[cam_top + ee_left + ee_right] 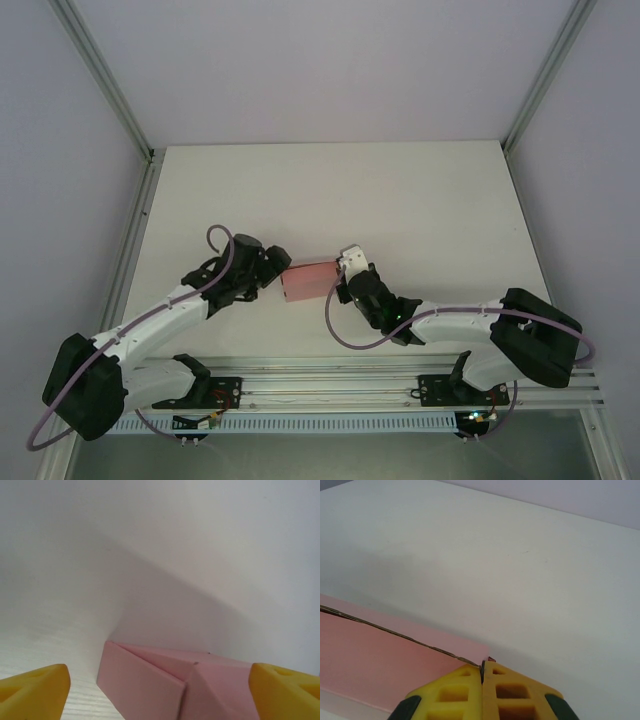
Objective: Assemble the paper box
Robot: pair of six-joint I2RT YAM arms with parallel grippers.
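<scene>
Pink folded paper box [307, 279] held above table

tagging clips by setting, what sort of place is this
Probably a lab robot test cell: a white table walled by plain panels on aluminium posts, with two arms bolted to a rail at its near edge.

A bare white table [400, 200] sits boxed in by pale walls [320, 60], with a slanting metal post at the left [105, 80] and right [545, 75] back corners and a ribbed metal rail [330, 385] along its near edge.
</scene>
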